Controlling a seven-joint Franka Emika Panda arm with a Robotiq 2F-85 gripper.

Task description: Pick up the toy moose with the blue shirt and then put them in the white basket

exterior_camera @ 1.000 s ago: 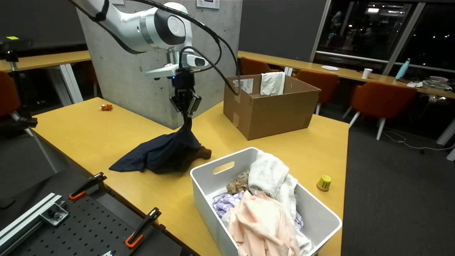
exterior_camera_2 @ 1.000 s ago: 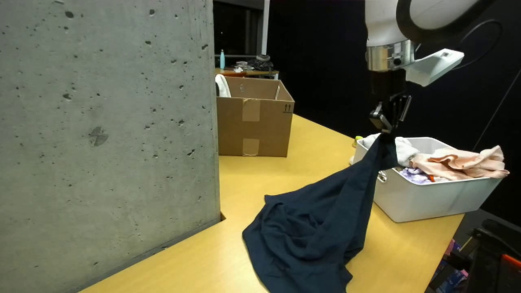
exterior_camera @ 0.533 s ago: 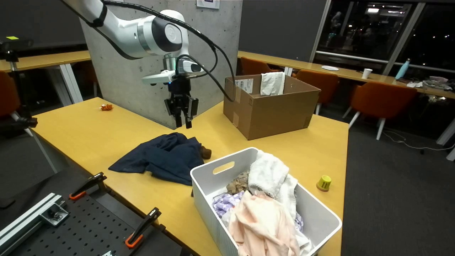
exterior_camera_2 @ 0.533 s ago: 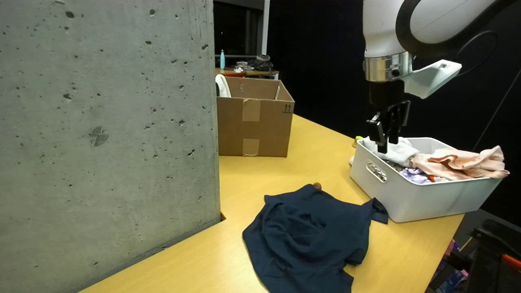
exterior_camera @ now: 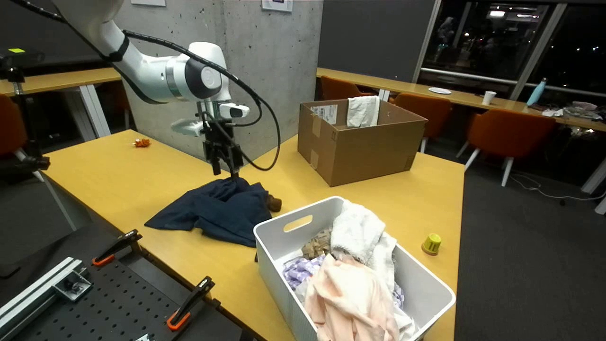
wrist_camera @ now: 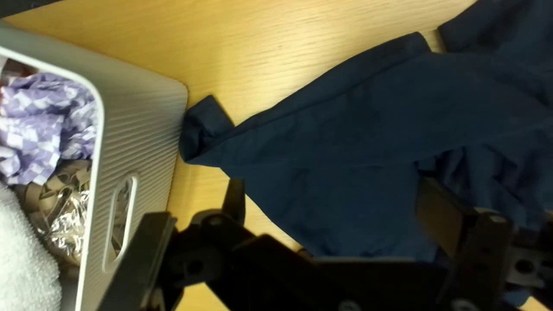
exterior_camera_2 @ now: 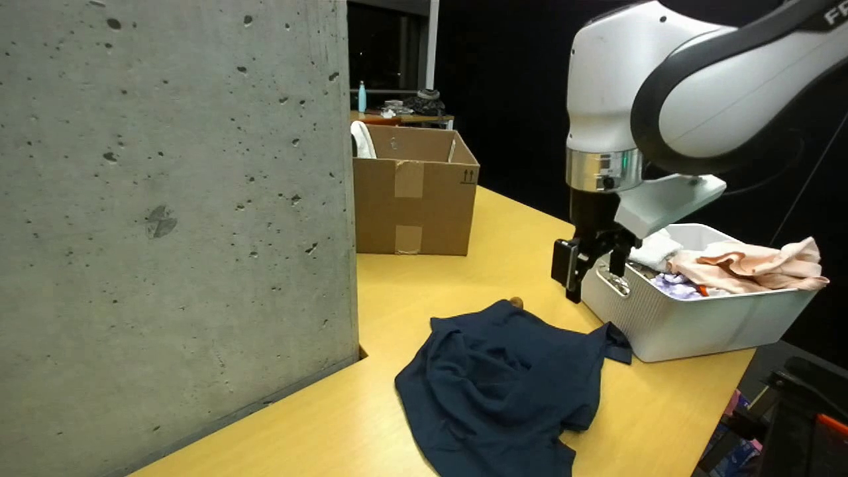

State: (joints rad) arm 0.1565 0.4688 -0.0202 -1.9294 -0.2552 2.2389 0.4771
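Pincer point(wrist_camera: 336, 205) gapes, holding nothing; your blue shirt point(wrist_camera: 358, 134) lies below it, running centre-left to upper right, wrist view.

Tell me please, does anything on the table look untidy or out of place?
Yes: the dark blue shirt lies crumpled beside the white basket, with a brown lump poking out from under it; too little shows to name it. Nothing looks spilled.

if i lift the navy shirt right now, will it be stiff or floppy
The navy shirt will likely hang limp, judging by its soft folds. It may drag along the brown object poking out at its edge.
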